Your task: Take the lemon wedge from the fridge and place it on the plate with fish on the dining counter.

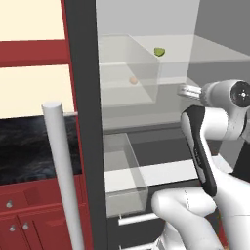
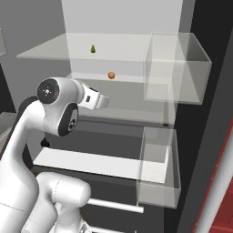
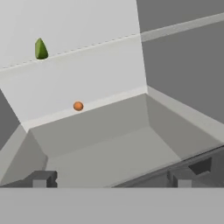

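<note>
At the bottom of the hand view the gripper (image 3: 111, 179) shows two dark fingertips (image 3: 41, 178) standing far apart with nothing between them, aimed into the pale inside of the open fridge (image 3: 100, 144). From the base views the hand itself is in plain view: it sticks out past the wrist, but the fingers cannot be told. Beyond the fingertips, on a lower glass shelf (image 2: 132, 79), sits a small orange ball (image 3: 78, 106). Higher up and further left in the hand view, the lemon wedge (image 3: 40, 48) rests on the upper glass shelf (image 2: 68, 48), well apart from the gripper. Clear door bins (image 2: 175, 68) hang on the open door, their far edges faint. Past the dark door edge, red cabinets (image 1: 29, 219) and a black marbled countertop (image 1: 34, 149) are cut off by the frame, with a silver bar handle (image 1: 61, 166) in front.
</note>
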Controlling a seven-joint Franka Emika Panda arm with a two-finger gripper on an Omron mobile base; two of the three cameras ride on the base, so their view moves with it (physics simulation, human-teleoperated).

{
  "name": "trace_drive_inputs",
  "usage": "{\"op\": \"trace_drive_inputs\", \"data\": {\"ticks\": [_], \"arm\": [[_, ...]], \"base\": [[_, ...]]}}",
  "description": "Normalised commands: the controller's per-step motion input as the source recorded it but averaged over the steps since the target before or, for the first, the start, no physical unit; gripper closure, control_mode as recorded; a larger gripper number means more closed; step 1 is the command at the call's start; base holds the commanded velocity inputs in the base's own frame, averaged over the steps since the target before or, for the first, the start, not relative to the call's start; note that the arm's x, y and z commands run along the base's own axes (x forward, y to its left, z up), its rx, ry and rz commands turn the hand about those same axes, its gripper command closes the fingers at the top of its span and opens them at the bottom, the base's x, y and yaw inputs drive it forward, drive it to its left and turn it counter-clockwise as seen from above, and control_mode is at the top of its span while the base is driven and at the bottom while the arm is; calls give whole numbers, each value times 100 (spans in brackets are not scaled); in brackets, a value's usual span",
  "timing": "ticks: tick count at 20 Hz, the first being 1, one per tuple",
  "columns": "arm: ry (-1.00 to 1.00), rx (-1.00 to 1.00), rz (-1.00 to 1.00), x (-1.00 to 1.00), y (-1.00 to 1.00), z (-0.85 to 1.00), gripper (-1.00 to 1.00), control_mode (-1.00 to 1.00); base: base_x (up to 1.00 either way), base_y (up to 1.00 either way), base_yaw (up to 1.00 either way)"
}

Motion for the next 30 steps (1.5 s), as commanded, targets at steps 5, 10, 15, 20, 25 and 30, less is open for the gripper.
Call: {"op": "trace_drive_inputs", "data": {"ticks": [5,10,15,20,25,30], "arm": [[5,0,9,-40,1,61,-100,-100],[2,-1,17,-16,6,98,-100,-100],[1,-6,21,-3,6,75,-100,-100],[3,-10,7,-3,6,0,-100,-100],[1,-2,0,25,9,-2,-100,-100],[0,0,0,84,26,-1,-100,-100]], "base": [[-15,0,0],[0,0,0],[0,0,0],[0,0,0],[0,0,0],[0,0,0]]}}
